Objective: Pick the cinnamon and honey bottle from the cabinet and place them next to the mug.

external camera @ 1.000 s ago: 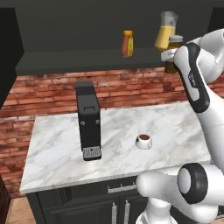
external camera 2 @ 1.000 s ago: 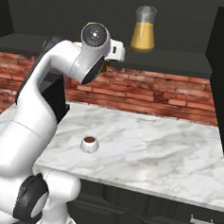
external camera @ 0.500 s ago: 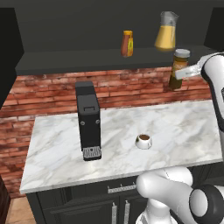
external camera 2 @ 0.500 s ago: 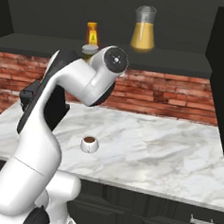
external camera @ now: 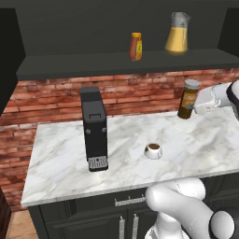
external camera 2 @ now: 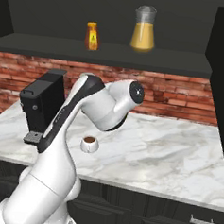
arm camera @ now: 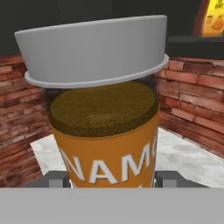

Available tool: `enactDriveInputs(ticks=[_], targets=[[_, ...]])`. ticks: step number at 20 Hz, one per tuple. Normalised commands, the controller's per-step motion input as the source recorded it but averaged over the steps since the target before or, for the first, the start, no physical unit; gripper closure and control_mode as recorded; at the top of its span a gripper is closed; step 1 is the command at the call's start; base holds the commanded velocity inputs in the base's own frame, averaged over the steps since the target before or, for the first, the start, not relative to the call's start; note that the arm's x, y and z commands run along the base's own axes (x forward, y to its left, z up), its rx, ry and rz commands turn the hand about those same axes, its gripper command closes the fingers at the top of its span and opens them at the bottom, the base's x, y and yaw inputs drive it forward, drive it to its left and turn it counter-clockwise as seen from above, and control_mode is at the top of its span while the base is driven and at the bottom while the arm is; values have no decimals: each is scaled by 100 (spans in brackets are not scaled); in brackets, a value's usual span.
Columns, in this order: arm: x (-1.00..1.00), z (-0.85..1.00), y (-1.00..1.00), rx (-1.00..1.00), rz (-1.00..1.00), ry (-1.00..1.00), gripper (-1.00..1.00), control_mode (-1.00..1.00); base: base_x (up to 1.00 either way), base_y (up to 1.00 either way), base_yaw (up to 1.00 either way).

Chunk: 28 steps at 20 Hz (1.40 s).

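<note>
The cinnamon (external camera: 188, 99), a dark jar with an orange label and a pale lid, hangs upright over the back right of the counter. My gripper (external camera: 192, 106) is shut on it from the right. In the hand view the cinnamon (arm camera: 105, 127) is very close, with a dark fingertip (arm camera: 57, 179) on each side of its label. The honey bottle (external camera: 136, 46) (external camera 2: 92, 36) stands on the cabinet shelf (external camera: 93, 64). The white mug (external camera: 153, 150) (external camera 2: 89, 143) of dark liquid sits on the counter, down and left of the jar.
A glass pitcher of orange liquid (external camera: 177, 39) (external camera 2: 143, 35) stands on the shelf right of the honey bottle. A black coffee machine (external camera: 94, 128) (external camera 2: 43, 104) stands left of the mug. A brick wall backs the marble counter (external camera: 210, 140).
The cinnamon has come off the shelf in my gripper and moved down, from shelf height to just above the counter's back right. The honey bottle, pitcher and mug have stayed put.
</note>
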Motion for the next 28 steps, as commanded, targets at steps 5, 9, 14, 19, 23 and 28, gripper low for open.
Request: enactDriveInputs(ticks=[5, 9, 14, 19, 23, 28], targets=[[-2, -83, 0, -3, 28, 7, 100, -100, 0, 0, 0], [6, -51, -1, -3, 18, 5, 100, -100, 0, 0, 0], [35, -23, -19, -1, 4, 3, 100, -100, 0, 0, 0], [58, -17, -26, 0, 0, 1, 100, -100, 0, 0, 0], [66, -24, -20, 0, 0, 1, 100, -100, 0, 0, 0], [46, -34, -8, 0, 0, 0, 100, -100, 0, 0, 0]])
